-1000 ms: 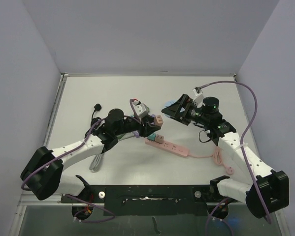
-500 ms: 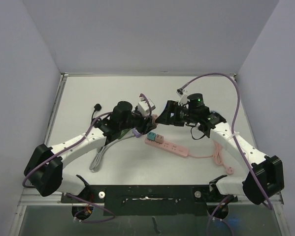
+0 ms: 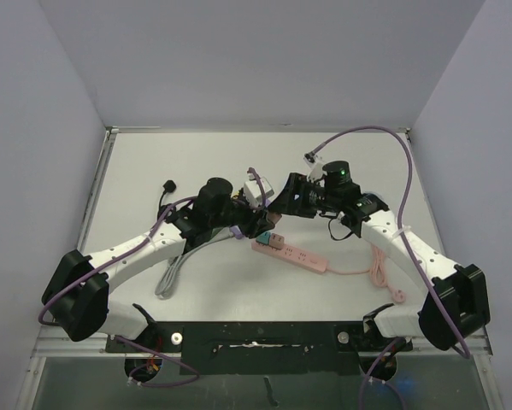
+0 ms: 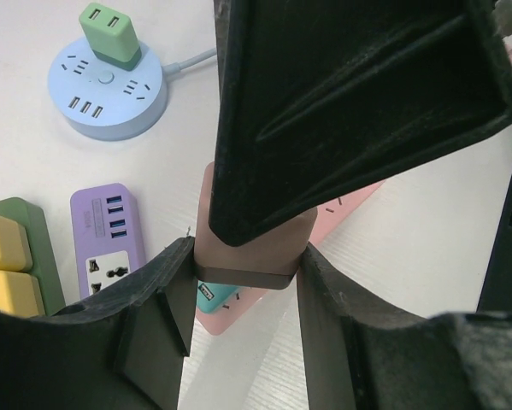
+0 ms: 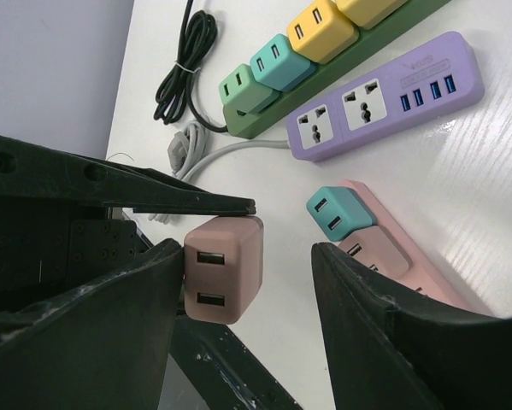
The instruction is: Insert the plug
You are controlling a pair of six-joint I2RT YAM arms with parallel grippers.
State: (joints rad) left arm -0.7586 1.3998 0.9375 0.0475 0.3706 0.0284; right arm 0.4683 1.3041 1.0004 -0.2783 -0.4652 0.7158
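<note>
The step in hand looks like a mid-air handover of the plug, ahead of the insertion itself. The left gripper (image 4: 245, 266) is grasping the dusty-pink cube-shaped plastic plug (image 4: 247, 246) by two opposite sides, clenched firmly on it and holding it off the white bench (image 3: 196, 162). The plug is hanging just above the teal-adapter end of the pale pink flat power strip (image 5: 397, 260), which is lying on the bench below.

The right gripper (image 5: 249, 256) is straddling the same plug with its jaws parted. In the right wrist view one finger (image 5: 166, 282) is lying against the plug's side, while the other is standing clearly apart from it, so this gripper is not gripping anything yet. The plug's face with two slots is pointing towards that camera. Its prongs are not showing in any view.

The next move, as I judge it, is calling for the right gripper to pinch the plug squarely before the left one lets go. After that, the prongs need lining up with a free socket beside the pink adapter already on the strip.

Both arms are reaching inward from the near corners and meeting over the middle of the bench. The left arm is stretching low and long from the left. The right arm is bending at the elbow, with its wrist turning leftward towards its partner.
</note>
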